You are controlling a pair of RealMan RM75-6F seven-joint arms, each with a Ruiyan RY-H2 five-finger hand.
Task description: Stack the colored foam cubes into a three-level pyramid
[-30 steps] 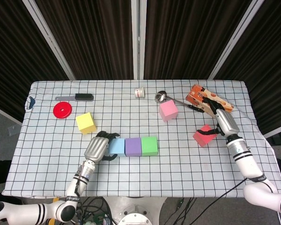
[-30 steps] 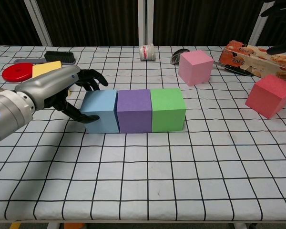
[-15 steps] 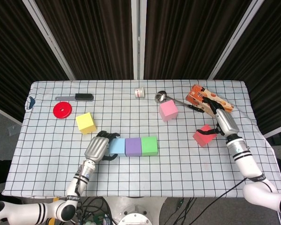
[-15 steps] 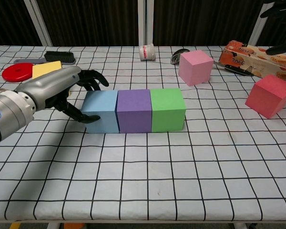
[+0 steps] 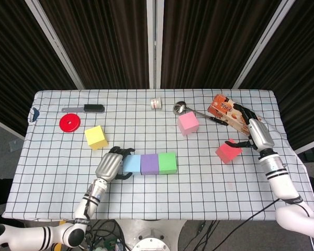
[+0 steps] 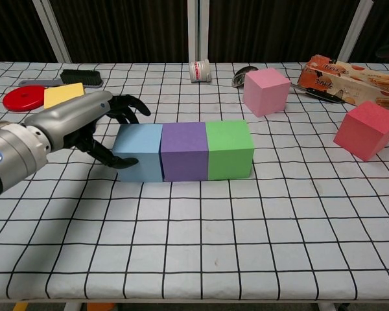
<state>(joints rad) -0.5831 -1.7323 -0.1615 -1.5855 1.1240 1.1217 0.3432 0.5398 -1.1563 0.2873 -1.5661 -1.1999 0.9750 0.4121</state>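
Near the centre, the light blue cube point(image 6: 138, 152), purple cube point(image 6: 183, 150) and green cube point(image 6: 229, 149) form a row. A pink cube point(image 6: 266, 91), red cube point(image 6: 366, 129) and yellow cube point(image 5: 96, 137) sit on the white, black-gridded surface point(image 6: 246, 246).

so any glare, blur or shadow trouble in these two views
Head view: even overhead light, sharp, no glare; the cubes are small but easy to tell apart. Chest view: crisp on the blue cube, soft shadows under the left hand and beside the red cube; the grid lines bow slightly toward the edges.
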